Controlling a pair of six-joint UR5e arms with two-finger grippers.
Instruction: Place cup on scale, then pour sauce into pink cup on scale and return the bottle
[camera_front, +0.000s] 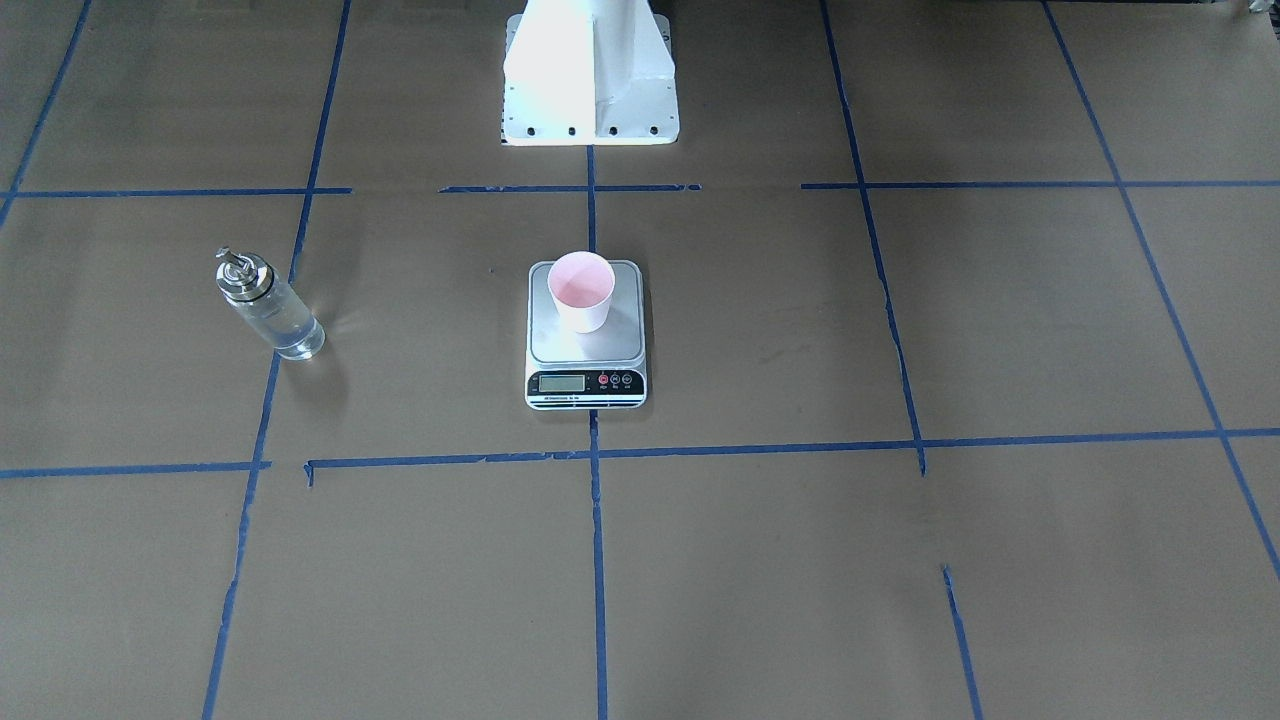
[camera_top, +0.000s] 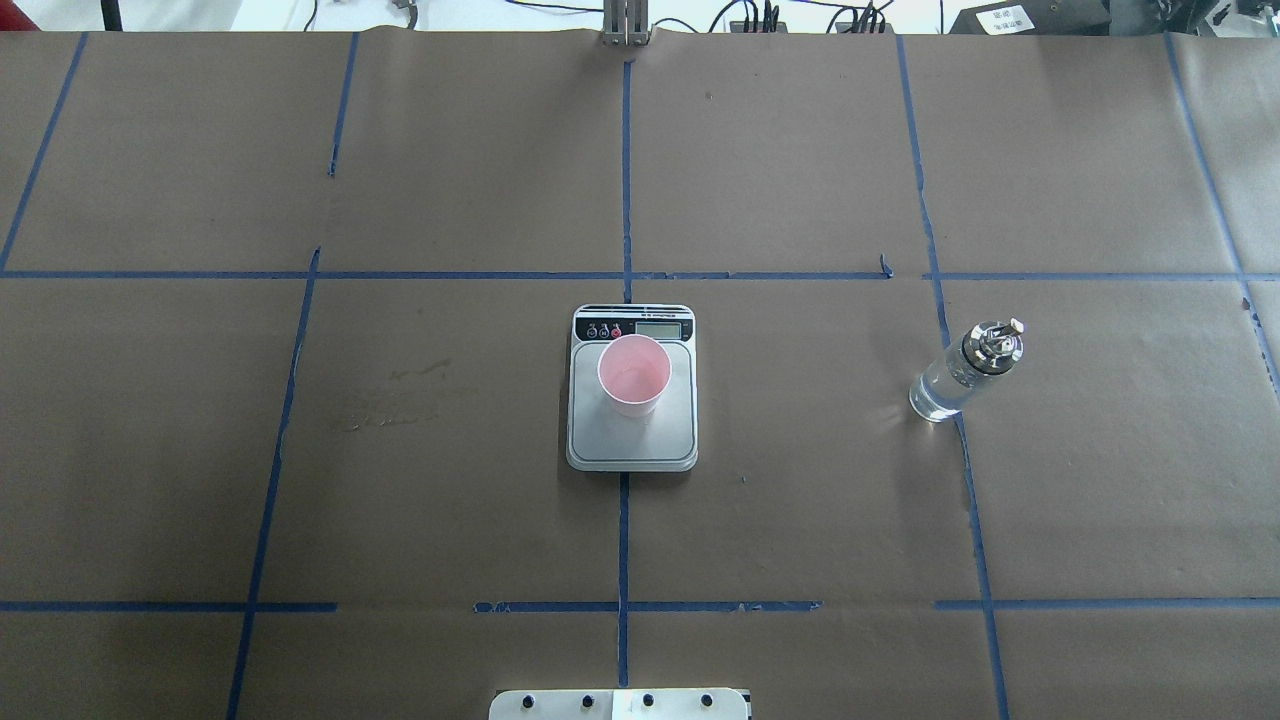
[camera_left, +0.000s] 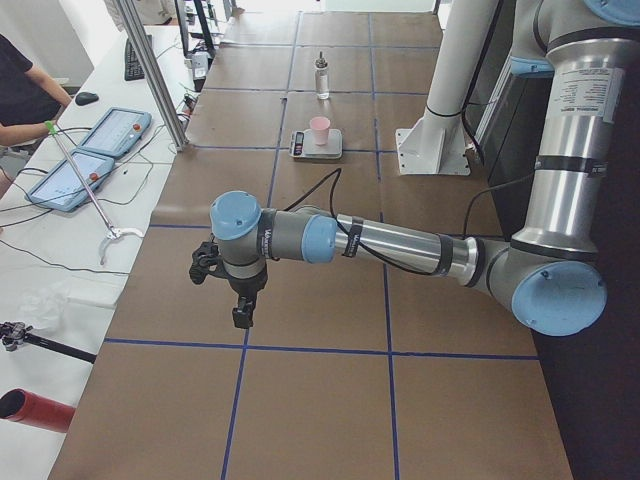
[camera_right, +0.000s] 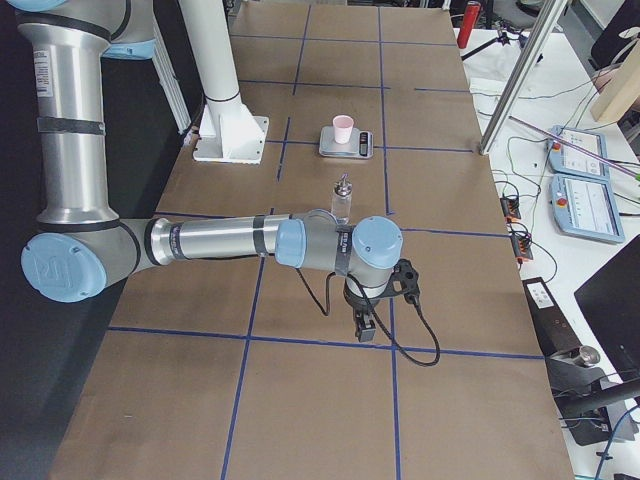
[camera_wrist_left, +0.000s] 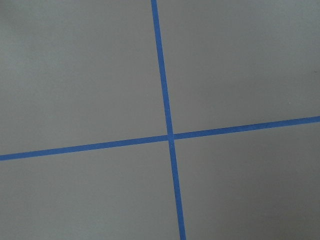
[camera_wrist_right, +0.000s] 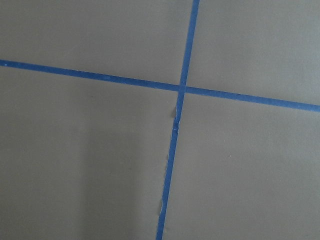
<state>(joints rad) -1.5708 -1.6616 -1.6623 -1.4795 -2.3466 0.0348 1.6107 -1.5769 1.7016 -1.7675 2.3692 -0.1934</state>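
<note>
Cup (camera_front: 581, 290): small, tapered, pale pink outside and inside. Stands upright approx. mid-plate on scale (camera_front: 620, 345). Scale flat w/ brushed steel plate, black front strip, LCD and round btns on the side away from robot base (camera_front: 590, 80); sits at table centre, over a blue tape line (camera_top: 624, 540).

Bottle (camera_front: 268, 305): clear glass cyl., shiny silver cap w/ small spout. Upright on table (camera_top: 300, 450) on robot's right, just beside a tape line, well apart from scale.

L gripper (camera_left: 240, 318): points down over bare brown paper at table's left end, far from cup. Spread or pressed together: can't tell.

R gripper (camera_right: 366, 328): points down over paper near a tape crossing, bottle further along the table behind it. Jaw state: can't tell either.

Wrist cams: only paper and tape crossings.

Beyond table's far edge: operator's arm (camera_left: 20, 110), tablets (camera_left: 110, 130).
</note>
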